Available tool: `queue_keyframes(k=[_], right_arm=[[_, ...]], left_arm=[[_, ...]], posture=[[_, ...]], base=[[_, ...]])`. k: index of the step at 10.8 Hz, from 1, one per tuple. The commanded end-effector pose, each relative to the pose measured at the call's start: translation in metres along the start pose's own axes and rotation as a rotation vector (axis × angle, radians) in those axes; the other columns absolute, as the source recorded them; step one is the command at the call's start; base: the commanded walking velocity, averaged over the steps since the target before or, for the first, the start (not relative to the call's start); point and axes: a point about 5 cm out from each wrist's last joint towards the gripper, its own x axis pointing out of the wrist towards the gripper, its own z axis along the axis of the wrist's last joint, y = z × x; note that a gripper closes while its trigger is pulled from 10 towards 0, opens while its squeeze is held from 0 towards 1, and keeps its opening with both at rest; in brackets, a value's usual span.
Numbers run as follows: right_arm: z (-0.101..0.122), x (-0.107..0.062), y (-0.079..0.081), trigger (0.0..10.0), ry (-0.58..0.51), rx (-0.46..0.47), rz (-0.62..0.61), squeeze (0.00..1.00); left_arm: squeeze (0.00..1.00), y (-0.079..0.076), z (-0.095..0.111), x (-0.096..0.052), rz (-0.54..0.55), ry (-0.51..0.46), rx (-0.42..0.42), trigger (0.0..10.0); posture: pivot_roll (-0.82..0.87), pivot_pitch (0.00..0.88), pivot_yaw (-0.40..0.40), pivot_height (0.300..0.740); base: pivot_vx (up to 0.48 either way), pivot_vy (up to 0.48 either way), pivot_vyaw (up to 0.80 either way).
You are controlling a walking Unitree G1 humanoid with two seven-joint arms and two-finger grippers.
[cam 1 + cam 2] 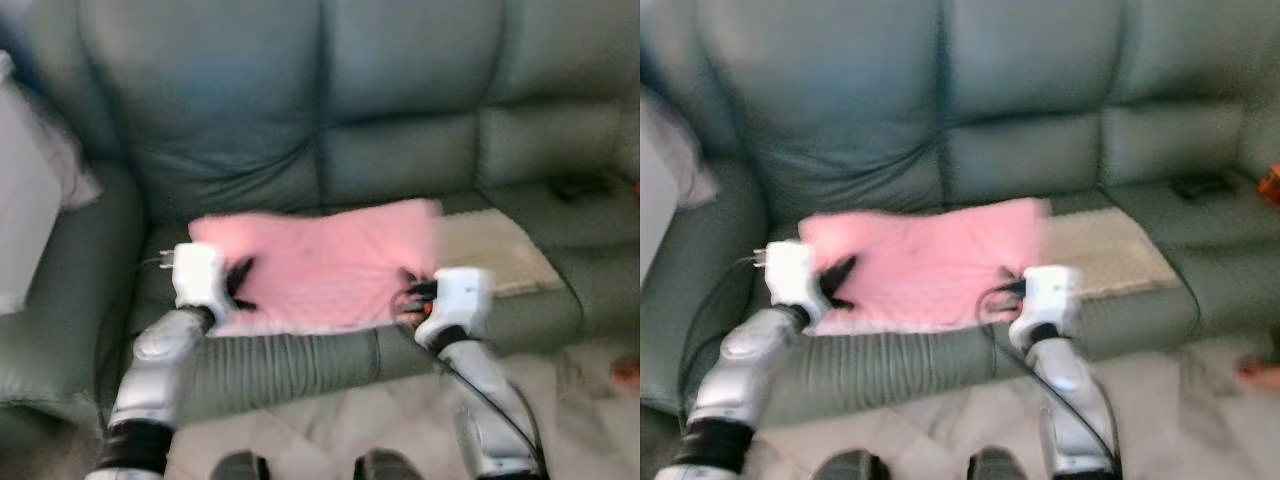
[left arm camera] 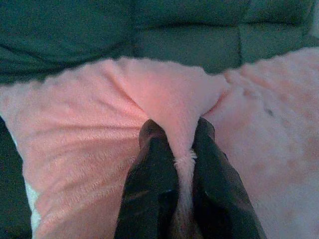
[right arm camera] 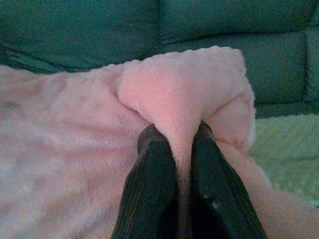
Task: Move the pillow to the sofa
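Pillow (image 1: 320,265), pink and fuzzy, is held up by both grippers over the seat of the sofa (image 1: 330,110), which is the biggest thing in view: dark green leather, with its backrest cushions on the far side and its ribbed front edge on the near side. On the seat just right of the pillow lies a beige mat (image 1: 490,250), its left edge hidden by the pillow. At the far left a white box-like object stands by the sofa's arm. A small dark object (image 1: 580,187) rests on the seat at the far right, too blurred to identify.

The left gripper (image 2: 182,149) is clamped on a pinched ridge of the pillow's fabric at its near left edge. The right gripper (image 3: 183,149) is closed on a bunched fold at the pillow's near right corner. No writing or labels can be read anywhere.
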Motion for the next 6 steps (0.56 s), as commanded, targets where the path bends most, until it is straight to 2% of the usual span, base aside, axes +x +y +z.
queue_keyframes(k=[1, 3, 6], right_arm=[[0.0047, -0.0016, -0.0089, 10.0, -0.021, -0.018, -0.023, 0.0], [0.0058, -0.0014, -0.0087, 10.0, -0.027, -0.023, -0.022, 0.0], [0.0074, -0.0004, -0.0075, 10.0, -0.038, -0.032, -0.007, 0.0]], left_arm=[[0.0, -0.0112, 0.0035, 0.0054, -0.038, -0.014, 0.005, 10.0], [0.0, -0.0121, 0.0041, 0.005, -0.043, -0.022, 0.019, 10.0], [0.0, -0.0093, 0.006, 0.0066, 0.012, -0.038, 0.061, 10.0]], posture=[[-0.09, 0.051, -0.006, 0.74], [-0.09, 0.05, -0.007, 0.74], [-0.09, 0.05, -0.006, 0.74]], base=[[0.0, 0.476, -0.41], [0.0, 0.478, 0.0], [0.0, 0.0, 0.0]])
